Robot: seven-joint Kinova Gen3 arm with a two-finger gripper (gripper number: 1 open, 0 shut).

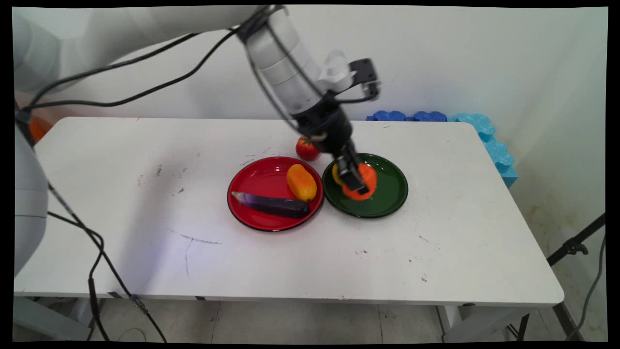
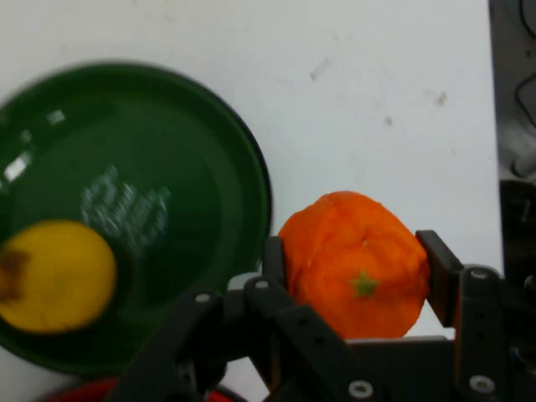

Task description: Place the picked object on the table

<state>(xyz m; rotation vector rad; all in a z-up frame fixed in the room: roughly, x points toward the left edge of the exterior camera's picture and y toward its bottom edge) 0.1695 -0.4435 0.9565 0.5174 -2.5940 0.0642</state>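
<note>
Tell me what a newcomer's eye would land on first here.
First, the black pincer clamped on a bright orange fruit, held over the green plate right of the table's middle. A yellow fruit lies in that plate. Touching its left side, a red plate holds a purple eggplant and an orange-yellow mango, with a tomato on the table behind them.

From my station I see a white table (image 1: 145, 252) with rounded corners, its top scuffed and marked with dark scratches. Behind the table rises a plain white wall (image 1: 484, 58). Blue foam mats (image 1: 484, 131) with toothed edges stand against the wall at the table's far right corner. Below the table's near edge lies a pale tiled floor (image 1: 300, 322). Right of the table, a black stand leg (image 1: 576, 245) slants toward the floor.
</note>
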